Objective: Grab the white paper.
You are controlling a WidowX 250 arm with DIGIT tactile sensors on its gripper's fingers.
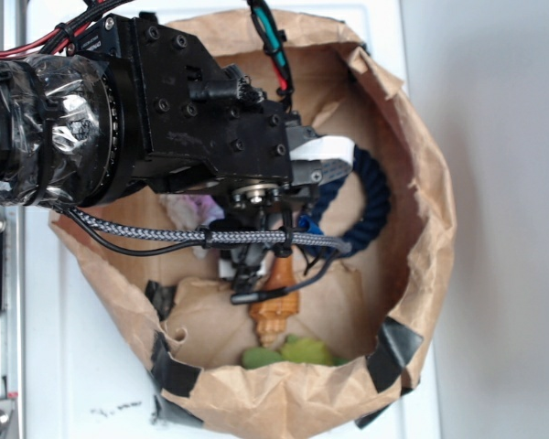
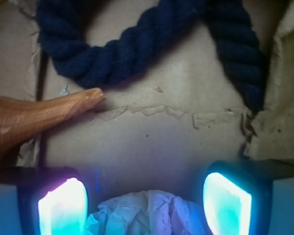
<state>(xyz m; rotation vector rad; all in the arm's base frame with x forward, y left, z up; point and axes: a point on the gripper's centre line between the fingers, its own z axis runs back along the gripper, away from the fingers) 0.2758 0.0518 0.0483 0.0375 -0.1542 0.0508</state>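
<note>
Inside the crinkled brown paper bag (image 1: 421, 183), the gripper (image 2: 144, 205) is hanging w/ fingers (image 2: 63, 205) spread wide, glowing cyan pads apart. Crumpled white paper (image 2: 147, 213), creased and soft-looking, is sitting between them at the wrist view's bottom edge; can't tell if pads are touching it. Thick twisted navy rope (image 2: 122, 54) is curving across the bag floor. A ribbed orange cone-shaped shell (image 2: 34, 120) is lying w/ its tip just beside the rope.
</note>
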